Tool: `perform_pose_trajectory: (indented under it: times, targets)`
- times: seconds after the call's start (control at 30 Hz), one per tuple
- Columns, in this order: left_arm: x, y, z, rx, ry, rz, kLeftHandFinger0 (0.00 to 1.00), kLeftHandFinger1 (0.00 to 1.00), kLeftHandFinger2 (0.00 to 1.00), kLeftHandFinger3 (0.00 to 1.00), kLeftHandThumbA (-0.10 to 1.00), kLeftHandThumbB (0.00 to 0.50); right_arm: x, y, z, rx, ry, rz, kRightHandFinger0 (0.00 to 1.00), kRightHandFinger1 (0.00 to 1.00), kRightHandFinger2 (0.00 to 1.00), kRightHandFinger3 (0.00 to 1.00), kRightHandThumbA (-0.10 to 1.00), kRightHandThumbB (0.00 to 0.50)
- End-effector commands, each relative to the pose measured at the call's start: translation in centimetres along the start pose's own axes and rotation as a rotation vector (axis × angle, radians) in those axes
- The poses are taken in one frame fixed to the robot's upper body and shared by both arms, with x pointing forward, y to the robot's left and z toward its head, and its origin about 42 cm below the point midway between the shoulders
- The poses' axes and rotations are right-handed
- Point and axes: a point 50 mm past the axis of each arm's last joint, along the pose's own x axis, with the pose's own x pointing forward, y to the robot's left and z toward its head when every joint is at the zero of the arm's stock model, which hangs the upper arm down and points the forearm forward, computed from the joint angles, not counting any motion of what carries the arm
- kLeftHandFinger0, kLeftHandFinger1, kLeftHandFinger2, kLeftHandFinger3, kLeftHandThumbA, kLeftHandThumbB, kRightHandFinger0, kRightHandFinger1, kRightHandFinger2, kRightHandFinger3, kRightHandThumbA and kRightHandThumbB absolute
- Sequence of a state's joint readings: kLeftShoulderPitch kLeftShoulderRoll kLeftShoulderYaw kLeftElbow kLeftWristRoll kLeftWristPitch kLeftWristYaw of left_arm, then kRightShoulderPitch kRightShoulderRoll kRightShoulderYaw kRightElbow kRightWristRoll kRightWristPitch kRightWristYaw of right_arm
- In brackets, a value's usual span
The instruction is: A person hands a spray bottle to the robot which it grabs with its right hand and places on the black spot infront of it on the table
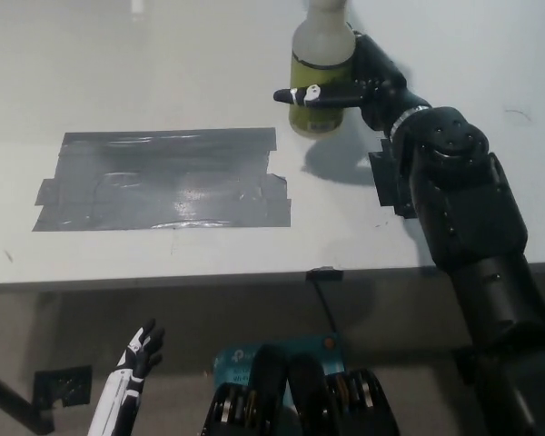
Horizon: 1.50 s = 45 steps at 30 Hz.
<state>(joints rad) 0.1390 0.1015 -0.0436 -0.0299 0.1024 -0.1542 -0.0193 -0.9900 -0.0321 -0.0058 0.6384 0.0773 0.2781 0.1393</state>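
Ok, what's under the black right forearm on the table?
A small black square patch on the white table peeks out beside the black right arm; most of it is covered.

Bright overhead light washes the table pale – glare on the grey tape patch, soft shadows falling toward 5 o'clock
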Motion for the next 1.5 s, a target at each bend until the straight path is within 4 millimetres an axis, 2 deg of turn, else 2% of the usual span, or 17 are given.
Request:
perform_pose_trajectory:
  times: [0.0,0.03,0.1,0.17,0.27,0.37,0.53,0.63,0.7,0.73,0.8,0.93,1.0,1.13,1.23,1.33,1.47]
  targets:
    - [0.0,0.1,1.1,0.007,-0.044,-0.014,1.0,1.0,1.0,1.0,1.0,0.02,1.2,1.3,3.7,0.069,-0.15,-0.06,0.49,0.37,0.3,0.56,0.52,0.479]
    - [-0.1,0.0,1.1,0.007,-0.042,-0.017,1.0,1.0,1.0,1.0,1.0,0.017,1.1,1.3,3.4,0.08,-0.163,-0.117,0.13,0.15,0.28,0.47,0.63,0.478]
    - [-0.2,0.0,0.9,0.009,-0.041,-0.019,1.0,1.0,1.0,1.0,1.0,0.0,0.9,1.0,2.3,0.091,-0.168,-0.154,0.0,0.03,0.27,0.25,0.6,0.467]
    - [-0.2,0.0,0.8,0.011,-0.045,-0.017,1.0,1.0,1.0,1.0,1.0,0.01,0.7,0.8,1.4,0.077,-0.164,-0.141,0.0,0.14,0.43,0.32,0.62,0.458]
    - [-0.3,0.0,0.7,-0.003,-0.042,-0.019,1.0,1.0,1.0,1.0,1.0,0.048,0.3,0.3,0.0,0.11,-0.149,-0.153,0.0,0.19,0.48,0.35,0.57,0.47]
    - [-0.3,-0.1,0.7,-0.012,-0.045,-0.014,1.0,1.0,1.0,1.0,1.0,0.03,-0.2,-0.5,-0.8,0.124,-0.137,-0.168,0.0,0.24,0.51,0.52,0.56,0.462]
    - [-0.1,0.1,0.6,0.005,-0.054,-0.019,1.0,1.0,1.0,1.0,1.0,0.011,-1.3,-2.6,-0.9,0.016,-0.196,-0.235,0.02,0.32,0.6,0.49,0.63,0.443]
    - [-0.1,0.2,0.6,0.021,-0.05,-0.016,1.0,1.0,1.0,1.0,1.0,0.011,-1.9,-3.8,-0.9,-0.011,-0.199,-0.266,0.04,0.34,0.59,0.51,0.69,0.494]
    - [-0.2,0.2,0.6,0.025,-0.047,-0.015,1.0,1.0,1.0,1.0,1.0,0.009,-2.2,-4.8,-1.0,-0.058,-0.202,-0.299,0.25,0.37,0.61,0.52,0.75,0.5]
    - [-0.2,0.2,0.5,0.02,-0.043,-0.015,1.0,1.0,1.0,1.0,1.0,0.02,-2.6,-5.7,-1.2,-0.069,-0.207,-0.317,0.35,0.35,0.57,0.45,0.75,0.5]
    - [-0.4,0.3,0.5,0.016,-0.039,-0.013,1.0,1.0,1.0,1.0,1.0,0.014,-2.9,-6.8,-1.7,-0.06,-0.211,-0.322,0.14,0.34,0.58,0.44,0.74,0.5]
    - [-0.5,0.3,0.4,0.022,-0.041,-0.012,1.0,1.0,1.0,1.0,1.0,0.0,-3.9,-8.6,-2.7,-0.138,-0.208,-0.358,0.01,0.26,0.46,0.37,0.78,0.5]
    - [-0.6,0.3,0.4,0.025,-0.035,-0.012,1.0,1.0,1.0,1.0,1.0,0.004,-4.4,-9.5,-3.4,-0.178,-0.207,-0.387,0.0,0.18,0.32,0.28,0.79,0.494]
    - [-0.6,0.2,0.3,0.006,-0.022,-0.01,1.0,1.0,1.0,1.0,1.0,0.042,-5.1,-11.0,-4.6,-0.143,-0.193,-0.422,0.0,0.17,0.35,0.27,0.74,0.492]
    - [-0.6,0.1,0.3,-0.001,-0.02,-0.009,1.0,1.0,1.0,1.0,1.0,0.028,-5.5,-11.6,-5.2,-0.177,-0.181,-0.488,0.07,0.09,0.27,0.23,0.76,0.497]
    - [-0.7,0.1,0.4,-0.003,-0.019,-0.007,1.0,1.0,1.0,1.0,1.0,0.016,-5.6,-11.7,-5.9,-0.14,-0.205,-0.511,0.0,0.0,0.2,0.15,0.74,0.5]
    - [-0.7,0.1,0.3,-0.005,-0.015,-0.007,1.0,1.0,1.0,1.0,1.0,0.032,-5.6,-11.5,-6.5,-0.098,-0.24,-0.529,0.01,0.01,0.24,0.12,0.71,0.449]
